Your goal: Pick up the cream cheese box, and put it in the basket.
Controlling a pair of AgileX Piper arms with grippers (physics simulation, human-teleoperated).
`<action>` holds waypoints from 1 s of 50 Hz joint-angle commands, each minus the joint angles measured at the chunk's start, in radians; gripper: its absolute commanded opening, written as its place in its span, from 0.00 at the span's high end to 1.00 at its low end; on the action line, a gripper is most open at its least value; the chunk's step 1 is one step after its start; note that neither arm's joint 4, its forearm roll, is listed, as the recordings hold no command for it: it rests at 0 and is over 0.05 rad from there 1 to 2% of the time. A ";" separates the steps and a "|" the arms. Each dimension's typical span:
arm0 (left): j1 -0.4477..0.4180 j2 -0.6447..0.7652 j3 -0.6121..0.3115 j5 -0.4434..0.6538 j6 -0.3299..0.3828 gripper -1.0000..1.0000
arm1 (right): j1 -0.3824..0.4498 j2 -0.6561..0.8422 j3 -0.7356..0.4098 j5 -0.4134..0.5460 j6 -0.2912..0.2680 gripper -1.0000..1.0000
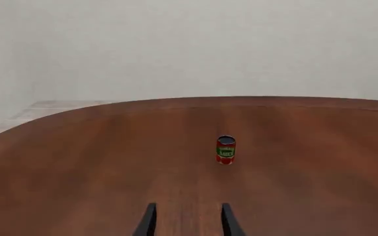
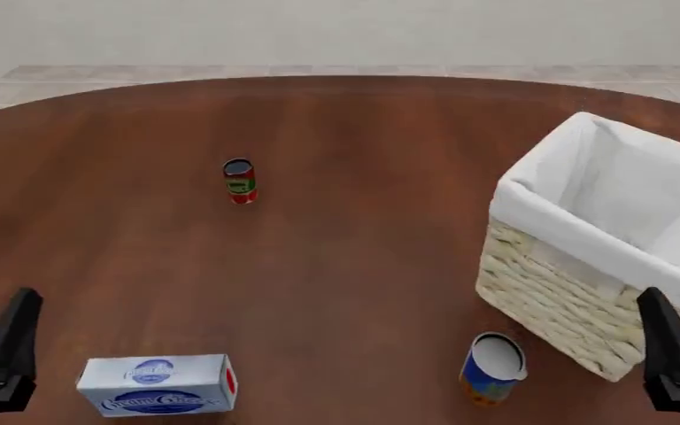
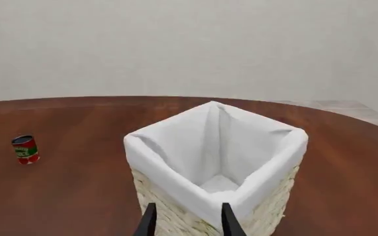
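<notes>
The cream cheese box [image 2: 159, 385], a white carton with blue oval logos and a red end, lies on the table near the front left. My left gripper [image 2: 7, 350] hovers just to its left, open, holding nothing; its fingertips [image 1: 151, 216] point across bare table toward a red can. The basket [image 2: 606, 243], wicker with a white liner, stands at the right. My right gripper [image 2: 668, 350] sits at the basket's near corner, open and empty; the right wrist view looks into the basket [image 3: 175, 152] just past the fingertips [image 3: 227, 216].
A red-and-green can [image 2: 240, 181] stands upright at mid-left, seen also as the can [image 1: 226, 149] and the can [image 3: 25, 149]. A blue-and-orange can [image 2: 492, 367] stands just in front of the basket's near-left corner. The round brown table [image 2: 352, 248] ends at a curved far edge.
</notes>
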 commanded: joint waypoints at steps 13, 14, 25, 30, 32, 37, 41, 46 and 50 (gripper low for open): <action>0.000 0.005 -0.003 -0.001 0.000 0.00 | -0.011 0.014 -0.116 0.075 -0.003 0.00; 0.000 0.005 -0.003 -0.001 0.000 0.00 | -0.007 0.011 -0.136 0.092 -0.007 0.00; 0.000 0.005 -0.003 -0.001 0.000 0.00 | 0.105 0.075 -0.345 0.215 -0.093 0.00; 0.000 0.005 -0.003 -0.001 0.000 0.00 | 0.157 0.129 -0.417 0.225 -0.107 0.00; 0.000 0.005 -0.003 -0.001 0.000 0.00 | 0.204 0.165 -0.446 0.220 -0.108 0.00; 0.000 0.005 -0.003 -0.001 0.000 0.00 | 0.296 0.293 -0.536 0.193 -0.131 0.00; 0.000 0.005 -0.003 -0.001 0.000 0.00 | 0.342 0.376 -0.583 0.179 -0.140 0.00; 0.000 0.005 -0.003 -0.001 0.000 0.00 | 0.432 0.543 -0.676 0.179 -0.159 0.00; 0.000 0.005 -0.003 -0.001 0.000 0.00 | 0.530 0.665 -0.749 0.206 -0.193 0.00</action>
